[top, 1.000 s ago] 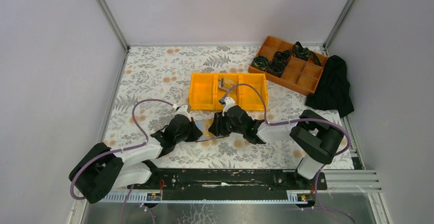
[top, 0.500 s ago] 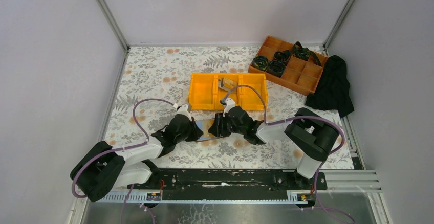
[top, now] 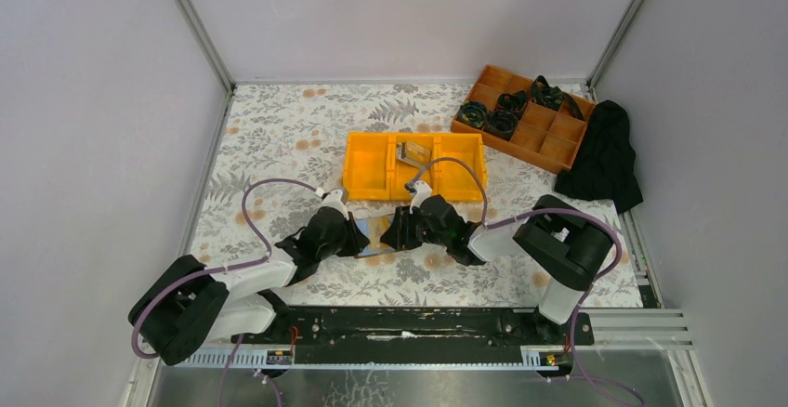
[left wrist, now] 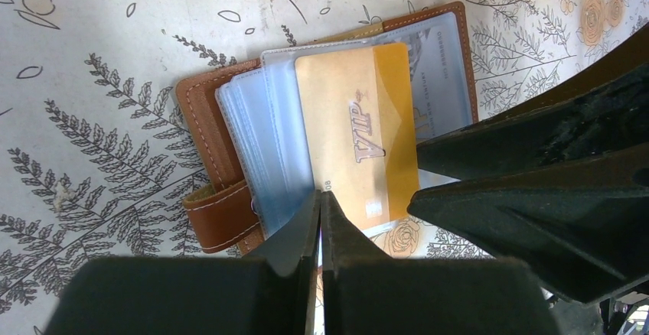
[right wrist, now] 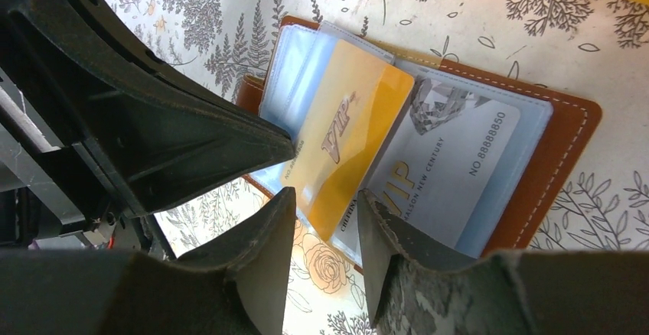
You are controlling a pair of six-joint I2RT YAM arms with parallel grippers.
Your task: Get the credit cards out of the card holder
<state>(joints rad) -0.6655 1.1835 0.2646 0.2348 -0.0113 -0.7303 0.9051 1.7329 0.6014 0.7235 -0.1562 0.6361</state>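
We are mid-extraction, on the gold card. Nearest us, the left gripper [left wrist: 320, 197] is clenched, its tips bearing on the edge of the clear sleeves from nine o'clock; whether it pinches one we cannot tell. From three o'clock the right gripper [right wrist: 325, 201] stands released, jaws straddling the edge of the gold card [left wrist: 360, 121] without closing on it. Next, we judge, it must clamp that edge and draw the card out flat while the left pins the holder. The brown card holder [left wrist: 207, 113] lies open on the floral table [top: 279, 128] between both grippers. The gold card sits askew and seemingly partly out, and a silver card [right wrist: 451, 159] is still sleeved beneath. At twelve o'clock the orange bin [top: 372, 161] holds a pale flat thing, perhaps a card.
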